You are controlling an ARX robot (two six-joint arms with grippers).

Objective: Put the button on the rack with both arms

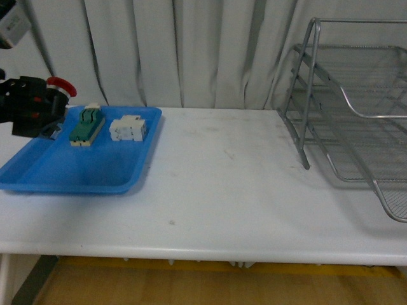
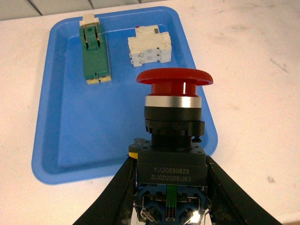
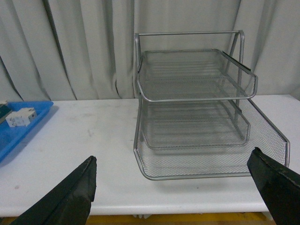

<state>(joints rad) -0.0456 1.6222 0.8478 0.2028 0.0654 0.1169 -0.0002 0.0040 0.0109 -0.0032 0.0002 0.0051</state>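
Note:
My left gripper point(image 1: 44, 105) is shut on the button point(image 2: 174, 117), a red mushroom cap on a dark blocky body, and holds it in the air above the left end of the blue tray point(image 1: 76, 175). In the front view the red cap point(image 1: 62, 85) shows at the far left. The silver three-tier wire rack point(image 1: 356, 121) stands on the table at the far right, well away from the button. My right gripper point(image 3: 176, 187) is open and empty, facing the rack point(image 3: 197, 117) from the table's front edge; it does not show in the front view.
The blue tray point(image 2: 65, 136) holds a green-and-cream switch block point(image 1: 86, 125) and a white breaker block point(image 1: 128, 129). Both also show in the left wrist view, green point(image 2: 95, 49) and white point(image 2: 150, 47). Grey curtains hang behind the white table point(image 1: 216, 190).

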